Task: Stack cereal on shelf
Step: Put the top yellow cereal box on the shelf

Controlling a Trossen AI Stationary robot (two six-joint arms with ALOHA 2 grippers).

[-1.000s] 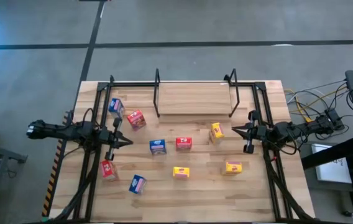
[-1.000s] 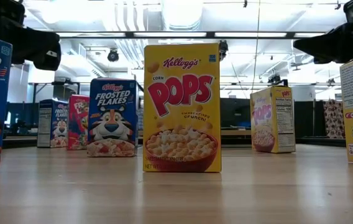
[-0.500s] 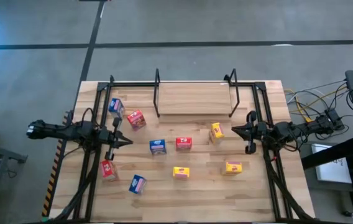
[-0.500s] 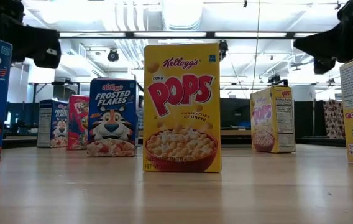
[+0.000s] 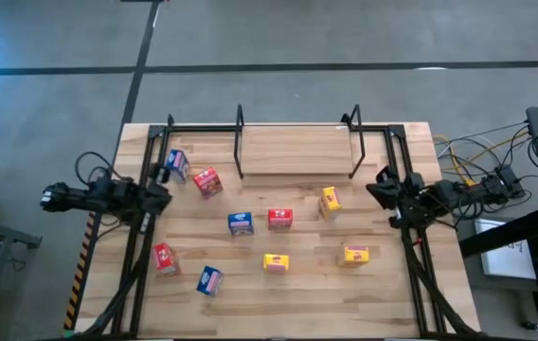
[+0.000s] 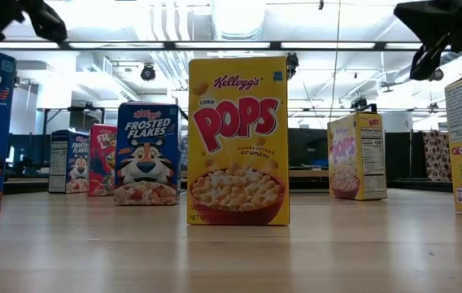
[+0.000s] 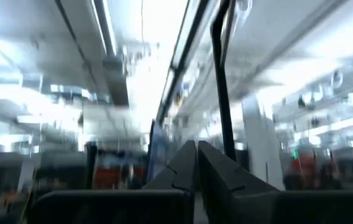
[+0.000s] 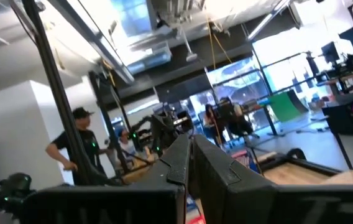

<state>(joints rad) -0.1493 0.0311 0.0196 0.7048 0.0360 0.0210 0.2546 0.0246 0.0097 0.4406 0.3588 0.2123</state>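
The table [image 5: 383, 284] is pale honey wood in lengthwise planks, framed by black rails; the shelf [image 5: 295, 150] at its far edge has a light wooden board between thin black posts; the floor around is grey with dark seams. Near the table's middle a yellow Corn Pops box [image 6: 238, 140] carries red lettering and a red bowl of golden puffs; the Frosted Flakes box [image 6: 147, 154] is blue with white lettering and an orange-striped tiger; beside it stands a red box [image 6: 102, 159]; a second yellow Corn Pops box [image 6: 356, 156] shows a white panel of black print; both arms are black.
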